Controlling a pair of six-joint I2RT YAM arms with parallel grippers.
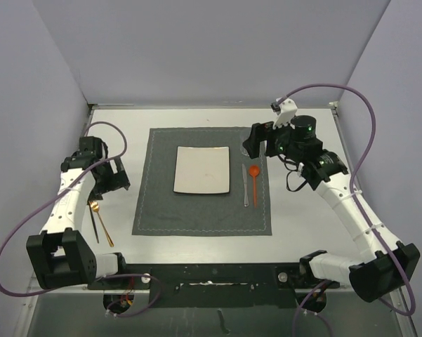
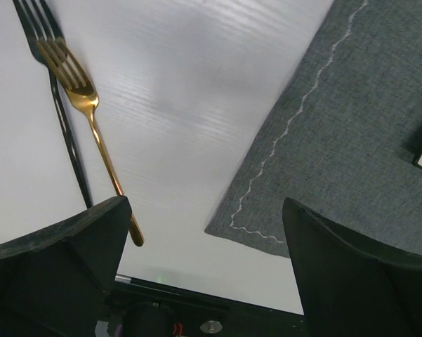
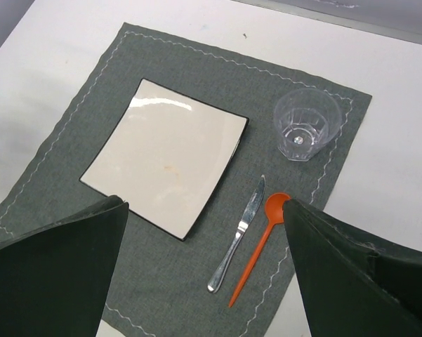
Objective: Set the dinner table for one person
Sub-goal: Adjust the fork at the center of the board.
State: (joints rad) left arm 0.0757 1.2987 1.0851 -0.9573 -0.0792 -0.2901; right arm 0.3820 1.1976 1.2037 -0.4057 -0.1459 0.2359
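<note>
Dinner table point(image 1: 135, 128), white, seen from above with both arms at its near edge; a dark grey placemat point(image 1: 196, 210) lies at its middle.

Hidden or cut off:
- The clear cup point(image 3: 307, 124) at the placemat's far right corner is mostly covered by the right gripper point(image 1: 257, 140) in the top view. Only the right wrist view shows it whole and upright.
- The black fork point(image 2: 63, 126) runs off the top edge of the left wrist view, and its handle end disappears behind one finger point(image 2: 56, 267).
- The plate point(image 1: 202, 170) shows there only as a pale sliver at the right edge.
- From above, the two forks near the table's left edge are thin streaks. The gold fork point(image 1: 102, 223) lies angled across the black one.
- Both grippers stand clear of the surface, the right one higher than the left.

Table and jaws:
- The left gripper point(image 1: 112, 179) has its jaws wide apart and holds nothing. Bare tabletop and the placemat's near left corner lie between and below them, with the gold fork's handle end just beside one finger.
- The right gripper's jaws are likewise spread and hold nothing. Below them lie the placemat with the square plate at its centre, then the knife point(image 3: 237, 235) and the orange spoon point(image 3: 258, 246) side by side toward the right edge, with white table beyond.
</note>
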